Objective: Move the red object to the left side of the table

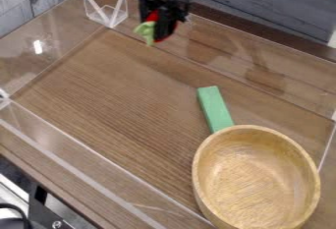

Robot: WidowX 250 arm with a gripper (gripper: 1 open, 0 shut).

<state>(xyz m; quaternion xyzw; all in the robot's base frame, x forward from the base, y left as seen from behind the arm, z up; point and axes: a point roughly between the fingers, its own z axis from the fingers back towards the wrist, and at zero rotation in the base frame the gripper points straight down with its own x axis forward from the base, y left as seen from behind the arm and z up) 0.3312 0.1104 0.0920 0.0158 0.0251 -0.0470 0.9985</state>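
Observation:
My gripper (159, 27) hangs above the far left part of the table (118, 95), its black fingers shut on the red object (155, 26). The red object is a small red toy with a light green leafy end, and that end points left and down out of the fingers. It is lifted clear of the wood-grain surface. Part of the toy is hidden by the fingers.
A flat green rectangular block (214, 108) lies right of centre. A round light wooden bowl (257, 178) sits at the near right corner. Low clear acrylic walls (53, 36) border the table, with a clear folded stand (105, 9) at the far left.

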